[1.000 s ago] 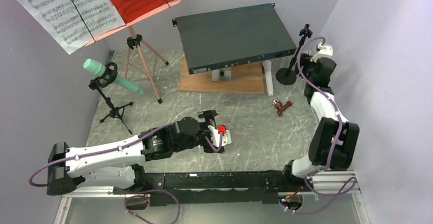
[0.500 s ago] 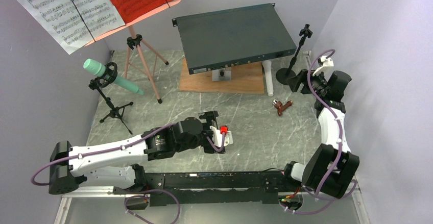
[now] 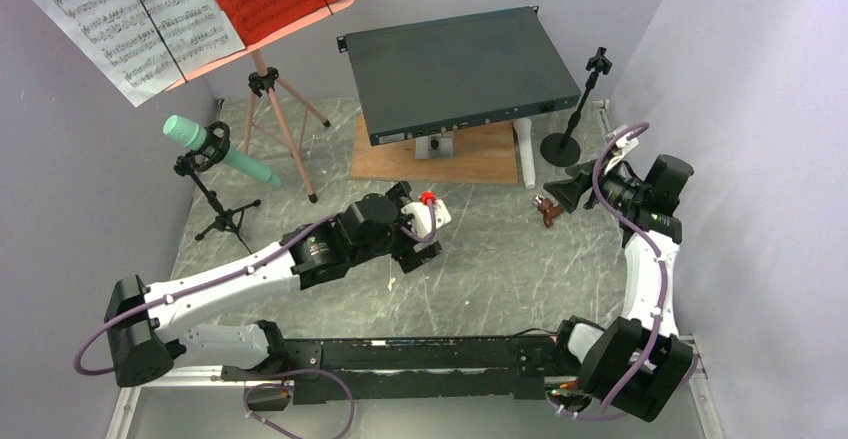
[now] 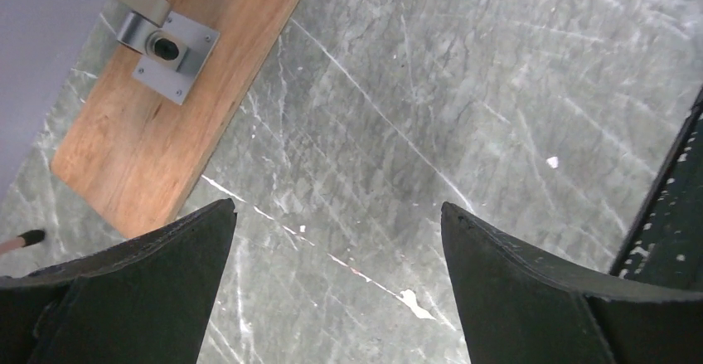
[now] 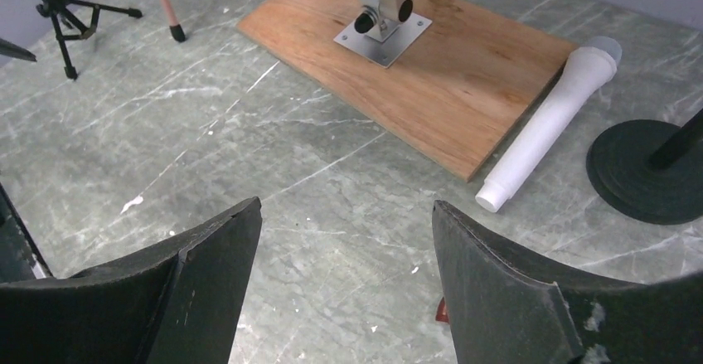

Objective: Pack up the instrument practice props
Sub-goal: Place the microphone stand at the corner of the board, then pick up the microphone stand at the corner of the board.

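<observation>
The left fingers (image 4: pixel 157 281) gape empty over the veined grey stone surface (image 4: pixel 464 90) beside the wooden board (image 4: pixel 191 90), while the right fingers (image 5: pixel 506 281) stand apart facing the smooth white tube (image 5: pixel 551 123) lying between that board and the black round-based mic stand (image 5: pixel 638 173) at far right.

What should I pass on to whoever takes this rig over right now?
Left gripper: open, empty, over bare table near the wooden board.
Right gripper: open, empty, facing the white tube lying beside the board.
Pink music stand with pages, mint tube on its tripod, round-based mic stand: none gripped.
Done: nothing packed. Left: everything.
</observation>
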Robot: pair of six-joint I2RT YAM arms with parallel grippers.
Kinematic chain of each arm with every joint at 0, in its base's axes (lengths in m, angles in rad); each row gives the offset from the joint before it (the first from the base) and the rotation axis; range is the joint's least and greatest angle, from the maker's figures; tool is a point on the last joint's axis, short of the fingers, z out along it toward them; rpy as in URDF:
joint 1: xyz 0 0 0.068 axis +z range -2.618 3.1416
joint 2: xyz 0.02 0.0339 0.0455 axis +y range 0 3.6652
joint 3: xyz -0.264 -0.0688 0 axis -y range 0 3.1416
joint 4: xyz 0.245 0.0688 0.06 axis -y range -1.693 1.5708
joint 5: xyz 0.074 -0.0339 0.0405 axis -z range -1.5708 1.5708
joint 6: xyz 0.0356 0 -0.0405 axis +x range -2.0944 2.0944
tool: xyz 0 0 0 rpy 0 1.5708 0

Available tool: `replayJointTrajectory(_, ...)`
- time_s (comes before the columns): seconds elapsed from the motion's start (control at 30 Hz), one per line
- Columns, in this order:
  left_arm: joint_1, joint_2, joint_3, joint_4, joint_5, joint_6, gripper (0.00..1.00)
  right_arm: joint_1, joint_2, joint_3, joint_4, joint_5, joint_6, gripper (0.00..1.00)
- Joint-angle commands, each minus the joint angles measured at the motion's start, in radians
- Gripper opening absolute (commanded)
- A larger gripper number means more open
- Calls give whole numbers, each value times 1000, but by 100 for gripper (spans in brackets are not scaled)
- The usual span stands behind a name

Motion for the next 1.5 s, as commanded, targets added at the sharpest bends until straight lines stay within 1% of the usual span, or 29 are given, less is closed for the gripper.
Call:
replayJointTrajectory(0.0, 5, -71, 1, 45, 2, -184, 99, -6, 4, 82, -157, -54, -178, 78)
replayJointTrajectory(0.13, 5, -110, -72, 122, -31, -294, 99, -6, 16, 99, -188, -3, -210, 79)
replayJointTrajectory(0.27, 5, -127, -92, 92, -79, -360, 99, -8, 38, 92, -131, 77, -151, 79)
replayJointTrajectory(0.33, 5, -143, -132, 117, -92, -414, 99, -9, 42, 77, -65, 150, -77, 79)
replayJointTrajectory(0.43, 5, -176, -228, 199, -68, -495, 99, -11, 37, 45, 55, 289, 33, 80)
replayJointTrajectory(0.5, 5, -197, -289, 246, -65, -543, 99, -10, 38, 14, 190, 416, 124, 81)
replayJointTrajectory(0.6, 5, -235, -369, 297, -72, -587, 99, -11, 85, -11, 362, 510, 197, 81)
replayJointTrajectory(0.67, 4, -265, -427, 321, -90, -606, 99, -7, 169, 12, 449, 503, 214, 80)
replayJointTrajectory(0.73, 5, -300, -469, 336, -111, -619, 99, 9, 267, 83, 477, 513, 220, 78)
replayJointTrajectory(0.83, 5, -348, -506, 333, -126, -633, 99, 71, 402, 188, 505, 584, 201, 76)
replayJointTrajectory(0.9, 5, -381, -525, 325, -129, -642, 99, 102, 479, 229, 577, 613, 208, 76)
replayJointTrajectory(1.0, 4, -431, -545, 302, -138, -652, 99, 127, 587, 290, 683, 659, 277, 76)
replayJointTrajectory(1.1, 5, -475, -563, 277, -154, -664, 99, 140, 677, 357, 725, 689, 307, 74)
replayJointTrajectory(1.2, 5, -503, -580, 279, -163, -672, 99, 148, 735, 405, 736, 704, 300, 70)
replayJointTrajectory(1.33, 4, -488, -582, 310, -159, -671, 99, 154, 795, 465, 739, 716, 260, 60)
replayJointTrajectory(1.4, 5, -456, -564, 322, -149, -668, 99, 153, 823, 496, 736, 705, 246, 53)
replayJointTrajectory(1.47, 5, -405, -543, 330, -135, -667, 99, 153, 845, 522, 731, 686, 232, 44)
